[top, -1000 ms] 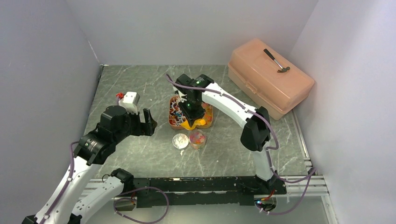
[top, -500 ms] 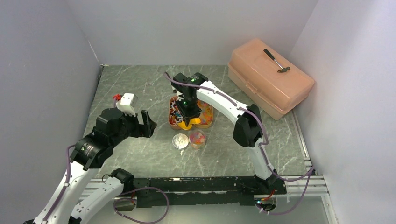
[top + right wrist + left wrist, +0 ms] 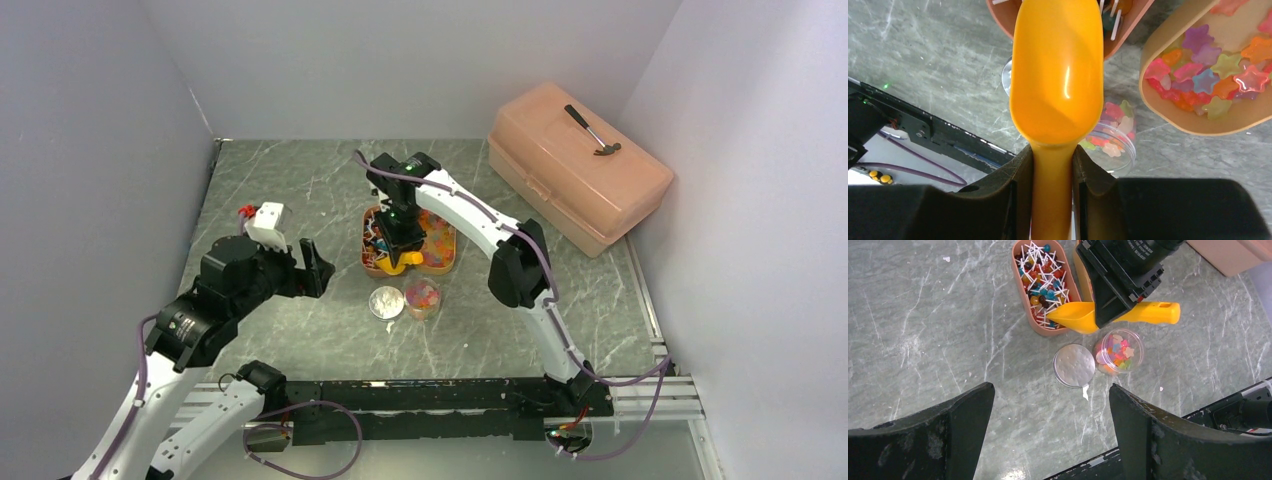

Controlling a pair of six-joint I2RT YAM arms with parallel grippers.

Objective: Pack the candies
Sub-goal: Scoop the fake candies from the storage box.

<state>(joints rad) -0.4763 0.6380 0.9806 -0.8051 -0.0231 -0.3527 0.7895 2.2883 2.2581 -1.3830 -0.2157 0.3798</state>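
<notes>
My right gripper [image 3: 399, 243] [image 3: 1052, 165] is shut on the handle of an orange scoop [image 3: 1058, 70] [image 3: 1113, 315]. The scoop's bowl is empty and hangs over the near end of the left bin. That bin holds red, blue, yellow and brown lollipops with white sticks. The right bin holds star-shaped gummy candies [image 3: 1218, 75]. A small clear jar [image 3: 422, 298] [image 3: 1119, 351] [image 3: 1115, 137] partly filled with gummies stands in front of the bins, with its round lid [image 3: 386, 302] [image 3: 1074, 365] beside it. My left gripper [image 3: 308, 268] [image 3: 1050, 386] is open and empty, left of the bins.
Two separate orange bins sit side by side mid-table. A peach toolbox [image 3: 575, 170] with a hammer [image 3: 592, 130] on it stands at the back right. Grey walls enclose the table on three sides. The black base rail [image 3: 430, 395] runs along the near edge.
My right gripper has carried the scoop slightly left, staying by the lollipop bin's near end. My left gripper has stayed almost in place.
</notes>
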